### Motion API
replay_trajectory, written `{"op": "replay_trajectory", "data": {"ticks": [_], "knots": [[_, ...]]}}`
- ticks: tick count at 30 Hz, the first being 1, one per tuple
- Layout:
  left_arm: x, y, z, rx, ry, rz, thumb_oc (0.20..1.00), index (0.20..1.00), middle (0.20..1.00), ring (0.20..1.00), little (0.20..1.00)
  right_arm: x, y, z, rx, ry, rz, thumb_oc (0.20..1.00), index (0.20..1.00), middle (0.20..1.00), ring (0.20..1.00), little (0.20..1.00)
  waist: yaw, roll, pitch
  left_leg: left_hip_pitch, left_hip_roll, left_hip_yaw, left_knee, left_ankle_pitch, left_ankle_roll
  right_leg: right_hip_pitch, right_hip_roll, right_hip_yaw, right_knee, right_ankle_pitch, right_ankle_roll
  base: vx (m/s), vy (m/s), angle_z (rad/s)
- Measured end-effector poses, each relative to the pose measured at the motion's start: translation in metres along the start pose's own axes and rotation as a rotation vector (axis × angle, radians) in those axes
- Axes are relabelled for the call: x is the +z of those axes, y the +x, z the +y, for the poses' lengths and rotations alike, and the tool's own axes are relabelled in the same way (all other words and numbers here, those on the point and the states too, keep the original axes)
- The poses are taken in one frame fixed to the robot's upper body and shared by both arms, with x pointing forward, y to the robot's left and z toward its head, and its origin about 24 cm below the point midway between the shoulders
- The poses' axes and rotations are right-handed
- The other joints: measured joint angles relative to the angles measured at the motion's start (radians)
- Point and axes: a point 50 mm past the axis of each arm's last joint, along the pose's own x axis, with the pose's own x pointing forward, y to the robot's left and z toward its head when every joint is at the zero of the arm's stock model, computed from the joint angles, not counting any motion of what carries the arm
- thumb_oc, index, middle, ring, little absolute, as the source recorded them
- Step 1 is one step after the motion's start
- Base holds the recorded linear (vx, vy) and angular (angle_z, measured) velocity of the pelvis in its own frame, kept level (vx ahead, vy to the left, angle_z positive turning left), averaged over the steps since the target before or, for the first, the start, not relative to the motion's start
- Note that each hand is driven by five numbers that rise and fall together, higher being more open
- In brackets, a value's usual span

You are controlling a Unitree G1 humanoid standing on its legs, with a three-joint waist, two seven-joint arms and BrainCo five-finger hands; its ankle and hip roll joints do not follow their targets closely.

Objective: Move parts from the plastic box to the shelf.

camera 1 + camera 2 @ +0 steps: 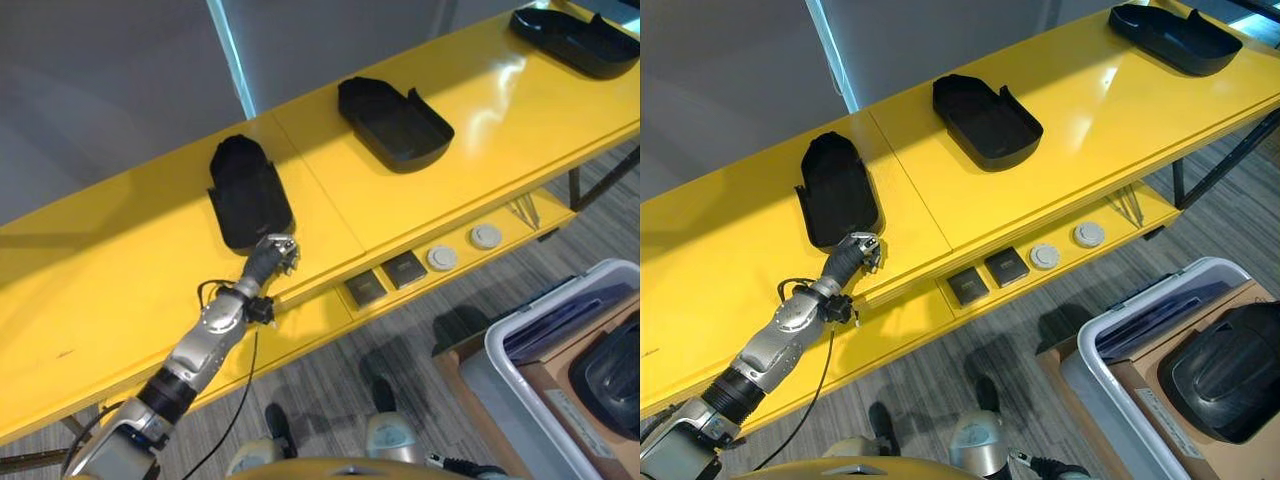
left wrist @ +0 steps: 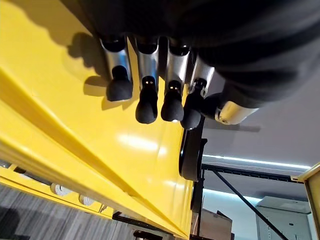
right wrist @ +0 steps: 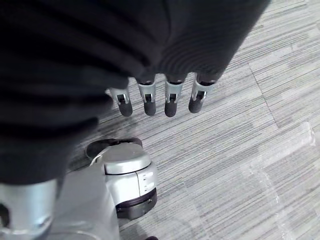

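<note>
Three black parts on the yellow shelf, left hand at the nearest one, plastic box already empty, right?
Not quite. The plastic box is not empty: the right eye view shows a black part inside it. The rest holds: three black parts lie on the yellow shelf, and the left hand is at the nearest one.

Both eye views look steeply down on the yellow shelf (image 1: 420, 190). The left wrist view skims that shelf from very close; the right wrist view faces the carpet (image 3: 240, 165).
</note>
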Motion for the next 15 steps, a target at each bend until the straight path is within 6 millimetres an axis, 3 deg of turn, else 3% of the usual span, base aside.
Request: {"op": "replay_trajectory", "data": {"ticks": [9, 14, 15], "knots": [[0.01, -0.021, 0.001, 0.022, 0.01, -0.175, 0.2, 0.2, 0.2, 0.2, 0.2, 0.001, 0.0, 0.004, 0.012, 0.014, -0.007, 1.0, 1.0, 1.0, 1.0, 1.0, 0.044, -0.025, -0.007, 0.037, 0.001, -0.019, 0.0, 0.006, 0.008, 0.051, 0.001, -0.031, 0.0, 0.004, -0.011, -0.1, -0.005, 0.06], [-0.007, -0.044, -0.001, 0.098, 0.169, -0.163, 0.2, 0.2, 0.2, 0.2, 0.2, 0.003, 0.002, 0.013, 0.029, 0.032, 0.004, 1.0, 1.0, 1.0, 1.0, 1.0, 0.09, -0.063, -0.085, 0.035, 0.001, -0.05, 0.0, 0.009, 0.01, 0.07, 0.002, -0.064, 0.0, -0.003, -0.015, -0.12, -0.026, 0.21], [-0.01, -0.052, 0.003, 0.161, 0.244, -0.168, 0.558, 0.558, 0.558, 0.558, 0.558, 0.003, 0.002, 0.015, 0.038, 0.049, 0.01, 1.0, 1.0, 1.0, 1.0, 1.0, 0.112, -0.079, -0.102, 0.036, 0.001, -0.065, 0.0, 0.009, 0.009, 0.091, 0.002, -0.083, 0.0, -0.007, -0.015, -0.13, -0.055, 0.32]]}}
